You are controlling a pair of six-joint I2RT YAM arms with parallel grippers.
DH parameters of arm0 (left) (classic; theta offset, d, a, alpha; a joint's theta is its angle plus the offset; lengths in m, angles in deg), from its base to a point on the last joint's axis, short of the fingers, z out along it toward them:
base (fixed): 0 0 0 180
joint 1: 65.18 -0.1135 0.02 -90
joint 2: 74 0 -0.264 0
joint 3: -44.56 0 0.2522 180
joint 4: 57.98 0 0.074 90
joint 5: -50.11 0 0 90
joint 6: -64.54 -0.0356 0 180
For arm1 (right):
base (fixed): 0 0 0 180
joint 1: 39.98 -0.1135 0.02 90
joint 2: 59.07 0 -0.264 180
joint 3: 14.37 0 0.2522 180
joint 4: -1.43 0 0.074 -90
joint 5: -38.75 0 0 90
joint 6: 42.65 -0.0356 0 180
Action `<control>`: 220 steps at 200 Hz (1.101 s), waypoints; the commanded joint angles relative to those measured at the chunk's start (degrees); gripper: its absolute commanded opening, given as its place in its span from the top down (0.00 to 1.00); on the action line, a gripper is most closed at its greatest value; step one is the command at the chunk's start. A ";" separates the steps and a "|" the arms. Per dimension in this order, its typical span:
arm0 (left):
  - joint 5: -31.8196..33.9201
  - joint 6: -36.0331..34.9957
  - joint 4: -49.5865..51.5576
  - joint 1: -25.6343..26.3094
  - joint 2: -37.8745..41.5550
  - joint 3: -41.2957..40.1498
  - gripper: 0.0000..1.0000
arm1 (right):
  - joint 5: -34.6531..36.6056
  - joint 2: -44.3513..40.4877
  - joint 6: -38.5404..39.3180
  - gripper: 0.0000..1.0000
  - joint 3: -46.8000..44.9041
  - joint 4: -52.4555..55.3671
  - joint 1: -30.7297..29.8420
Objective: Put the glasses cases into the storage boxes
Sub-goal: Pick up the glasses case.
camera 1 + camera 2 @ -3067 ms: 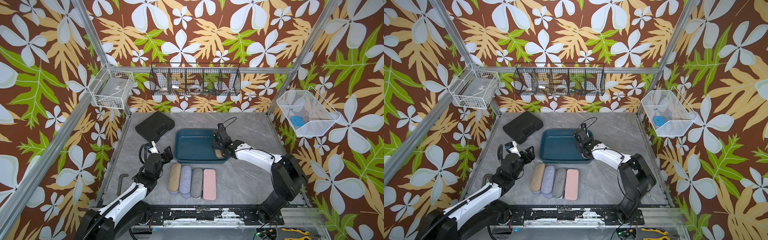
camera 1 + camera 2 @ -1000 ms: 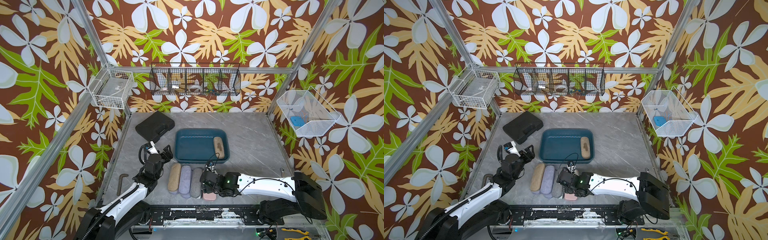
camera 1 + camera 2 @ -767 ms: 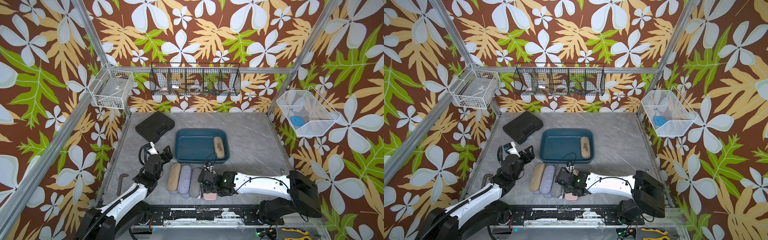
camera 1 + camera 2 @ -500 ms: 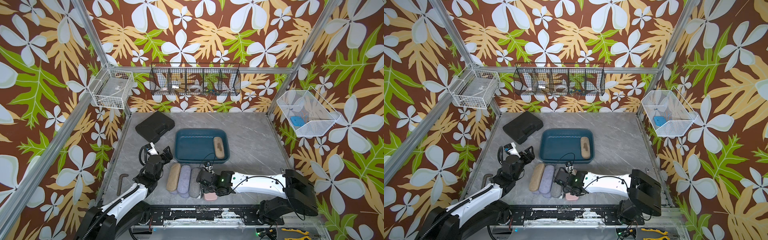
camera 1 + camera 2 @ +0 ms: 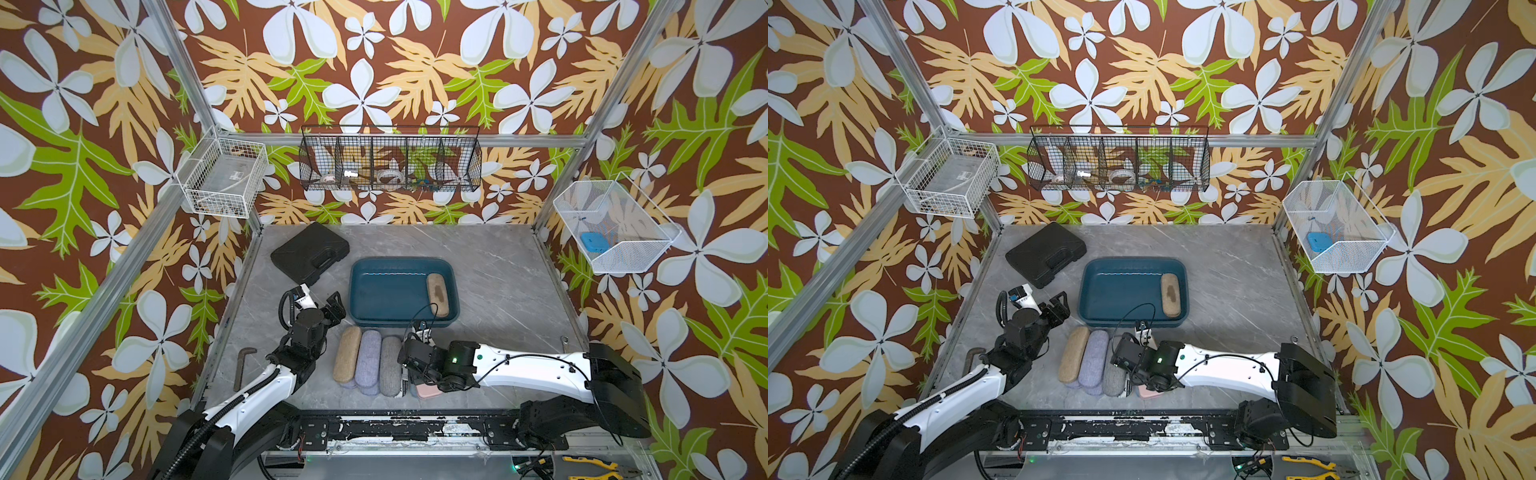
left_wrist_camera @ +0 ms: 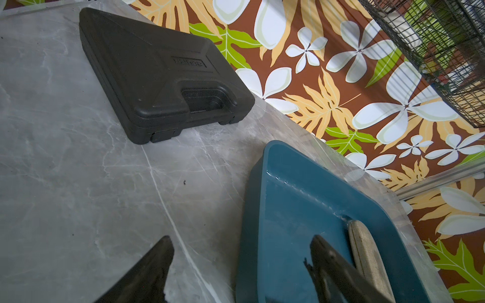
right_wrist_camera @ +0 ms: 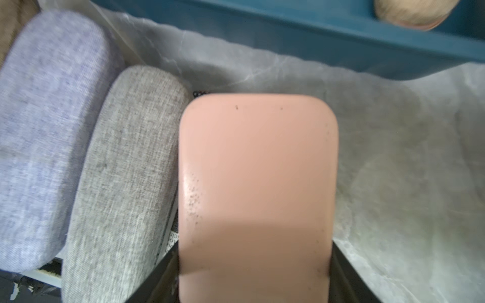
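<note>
The pink case lies on top of a light-blue one, and the right gripper has its jaws pinching the pink case, one dark finger pressed against each long side. In both top views the gripper's body covers most of this case, so only its near end peeks out. Touching it at 9 o'clock lies the grey case, then the lavender case, then a tan case, all side by side with their long axes running from 12 to 6 o'clock. A strip of black-and-white print shows low down between the grey and pink ones.

At 12 o'clock from this row, near but apart, sits the teal tub. A second tan case lies inside it along the 3 o'clock wall; the remaining floor is bare.

The left gripper hovers just off the tub's 8 o'clock corner with its jaws spread, nothing between them. A black moulded case rests on the desk at the tub's 10 o'clock.
</note>
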 commanded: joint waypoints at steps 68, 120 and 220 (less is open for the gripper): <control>2.23 -1.76 -0.10 -0.05 0.26 0.54 0.17 | 8.25 -4.26 7.87 0.39 7.39 5.09 4.53; 1.29 -1.70 -0.58 -0.06 -1.61 1.83 0.17 | 9.33 0.71 19.12 0.38 11.92 -6.29 13.47; 1.80 -1.54 -0.88 -0.07 -3.33 2.82 0.17 | 4.61 15.62 27.96 0.37 21.72 -15.43 24.85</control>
